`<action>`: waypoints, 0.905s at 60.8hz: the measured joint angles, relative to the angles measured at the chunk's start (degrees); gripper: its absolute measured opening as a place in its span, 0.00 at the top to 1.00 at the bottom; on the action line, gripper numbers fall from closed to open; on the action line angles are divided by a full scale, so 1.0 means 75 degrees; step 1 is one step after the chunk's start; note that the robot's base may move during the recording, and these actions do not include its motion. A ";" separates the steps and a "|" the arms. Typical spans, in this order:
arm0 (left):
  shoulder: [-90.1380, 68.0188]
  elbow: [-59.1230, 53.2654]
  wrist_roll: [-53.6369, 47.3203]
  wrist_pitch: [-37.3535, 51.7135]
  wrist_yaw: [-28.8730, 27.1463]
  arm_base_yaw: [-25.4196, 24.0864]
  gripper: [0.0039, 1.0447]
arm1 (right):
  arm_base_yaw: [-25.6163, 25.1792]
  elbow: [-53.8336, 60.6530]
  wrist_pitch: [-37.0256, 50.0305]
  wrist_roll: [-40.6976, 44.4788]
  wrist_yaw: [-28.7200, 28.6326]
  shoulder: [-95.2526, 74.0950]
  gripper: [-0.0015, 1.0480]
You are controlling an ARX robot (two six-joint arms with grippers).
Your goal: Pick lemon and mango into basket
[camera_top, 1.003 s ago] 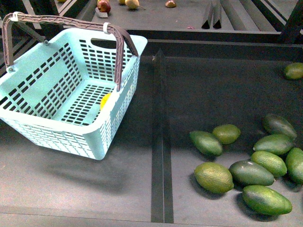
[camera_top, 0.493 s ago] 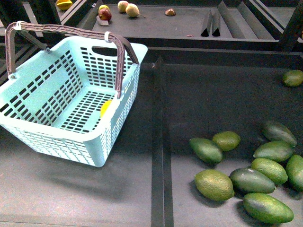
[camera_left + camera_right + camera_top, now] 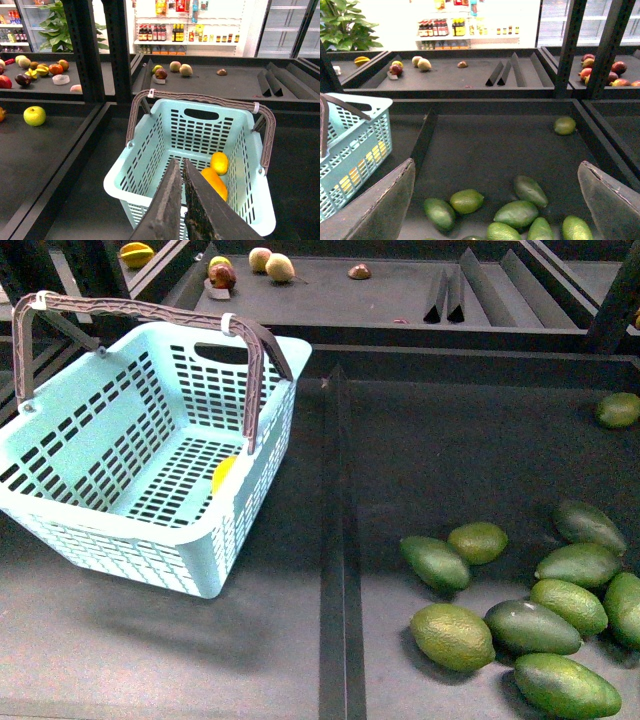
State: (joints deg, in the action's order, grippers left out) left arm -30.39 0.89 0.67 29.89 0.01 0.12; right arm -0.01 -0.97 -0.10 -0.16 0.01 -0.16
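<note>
The turquoise basket (image 3: 120, 530) stands at the left of the dark shelf, its brown handle (image 3: 250, 370) upright. Inside it lie a yellow lemon (image 3: 219, 162) and a larger orange-yellow fruit that looks like the mango (image 3: 214, 182); the front view shows only a yellow patch (image 3: 222, 473) of one of them. My left gripper (image 3: 180, 161) hangs shut and empty above the basket's (image 3: 150, 150) near rim. My right gripper (image 3: 496, 162) is wide open over several green oval fruits (image 3: 516, 212), touching none. The basket's side (image 3: 355, 145) also shows in the right wrist view. Neither gripper shows in the front view.
Several green oval fruits (image 3: 455, 635) lie in the right bin, and one sits alone (image 3: 618, 410) at the far right. A raised divider (image 3: 335, 540) splits the bins. The back shelf holds small fruits (image 3: 270, 262) and wedge dividers (image 3: 450, 290). A green apple (image 3: 34, 115) lies in the bin left of the basket.
The whole front view has slid downward in the picture, so more of the back shelf shows. Basket and fruits keep their places relative to each other.
</note>
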 joint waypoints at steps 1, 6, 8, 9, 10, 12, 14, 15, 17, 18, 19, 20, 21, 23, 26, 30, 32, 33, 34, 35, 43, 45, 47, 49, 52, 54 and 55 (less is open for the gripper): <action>0.0087 0.0000 0.0000 -0.0082 0.0000 0.0000 0.97 | 0.0000 0.0000 0.0000 0.0000 0.0000 0.0000 0.08; 0.0501 0.0000 0.0000 -0.0466 0.0000 0.0000 0.97 | 0.0000 0.0000 0.0000 0.0000 0.0000 0.0000 0.08; 0.0737 0.0000 0.0000 -0.0699 0.0000 0.0000 0.97 | 0.0000 0.0000 0.0000 0.0000 0.0000 0.0000 0.08; 0.0854 0.0000 0.0000 -0.0807 0.0000 0.0000 0.97 | 0.0000 0.0000 0.0000 0.0000 0.0000 0.0000 0.08; 0.0930 0.0000 0.0000 -0.0880 0.0000 0.0000 0.97 | 0.0000 0.0000 0.0000 0.0000 0.0000 0.0000 0.08; 0.1110 0.0000 0.0000 -0.1052 0.0000 0.0000 0.97 | 0.0000 0.0000 0.0000 0.0000 0.0000 0.0000 0.08; 0.1244 0.0000 0.0000 -0.1180 0.0000 0.0000 0.97 | 0.0000 0.0000 0.0000 0.0000 0.0000 0.0000 0.08; 0.1311 -0.0003 0.0000 -0.1244 0.0000 0.0000 0.97 | 0.0000 0.0000 0.0000 0.0000 0.0000 0.0000 0.08; 0.1443 -0.0003 0.0000 -0.1370 0.0000 0.0000 0.97 | 0.0000 0.0000 0.0000 0.0000 0.0000 0.0000 0.08; 0.1475 -0.0003 0.0000 -0.1399 0.0000 0.0000 0.97 | 0.0000 0.0000 0.0000 0.0000 0.0000 0.0000 0.08; 0.1533 0.0000 0.0000 -0.1460 -0.0003 0.0000 0.97 | 0.0000 0.0000 0.0000 0.0000 0.0000 0.0000 0.08; 0.1591 -0.0003 0.0000 -0.1518 0.0000 0.0000 0.97 | 0.0000 0.0000 0.0000 0.0000 0.0000 0.0000 0.08; 0.1652 -0.0003 0.0000 -0.1580 0.0000 0.0000 0.97 | 0.0000 0.0000 0.0000 0.0000 0.0000 0.0000 0.08; 0.1766 -0.0003 -0.0003 -0.1693 0.0000 0.0000 0.97 | 0.0000 0.0000 0.0000 0.0000 0.0000 0.0000 0.08; 0.1926 -0.0003 -0.0003 -0.1853 0.0000 0.0000 0.97 | 0.0000 0.0000 0.0000 0.0000 0.0000 0.0000 0.08; 0.2122 -0.0003 -0.0003 -0.2052 -0.0003 0.0000 0.97 | 0.0000 0.0000 0.0000 0.0000 0.0000 0.0000 0.08; 0.2215 -0.0003 -0.0003 -0.2142 0.0000 0.0000 0.97 | 0.0000 0.0000 0.0000 0.0000 0.0000 0.0000 0.08; 0.2235 -0.0003 -0.0003 -0.2159 0.0000 0.0000 0.97 | 0.0000 0.0000 0.0000 0.0000 0.0000 0.0000 0.08; 0.2282 -0.0003 -0.0003 -0.2194 0.0000 0.0000 0.97 | 0.0000 0.0000 0.0000 0.0000 0.0000 0.0000 0.08; 0.2323 0.0000 -0.0003 -0.2247 0.0000 0.0000 0.97 | 0.0000 0.0000 0.0000 0.0000 0.0000 0.0000 0.08; 0.2640 -0.0003 -0.0003 -0.2567 0.0000 0.0000 0.97 | 0.0000 0.0000 0.0000 0.0000 0.0000 0.0000 0.08; 0.2736 0.0000 -0.0003 -0.2664 0.0000 0.0000 0.97 | 0.0000 0.0000 0.0000 0.0000 -0.0003 0.0000 0.08; 0.3013 0.0000 -0.0003 -0.3057 0.0000 0.0000 0.97 | 0.0000 0.0000 0.0000 0.0000 -0.0003 0.0000 0.08; 0.3465 0.0000 -0.0006 -0.3649 0.0000 0.0000 0.97 | 0.0000 0.0000 0.0000 0.0000 0.0000 0.0000 0.08; 0.3885 0.0000 -0.0003 -0.3917 -0.0003 0.0000 0.97 | 0.0000 0.0000 0.0000 0.0003 0.0000 0.0000 0.08; 0.3963 0.0000 -0.0003 -0.3949 0.0000 0.0000 0.97 | 0.0000 0.0000 0.0000 0.0000 0.0000 0.0000 0.08; 0.3972 0.0000 -0.0003 -0.3955 0.0000 0.0000 0.97 | 0.0000 0.0000 0.0000 0.0000 -0.0003 0.0000 0.08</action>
State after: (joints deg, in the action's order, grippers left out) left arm -0.60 0.89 0.64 0.23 0.01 0.12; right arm -0.01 -0.97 -0.10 -0.16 -0.01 -0.16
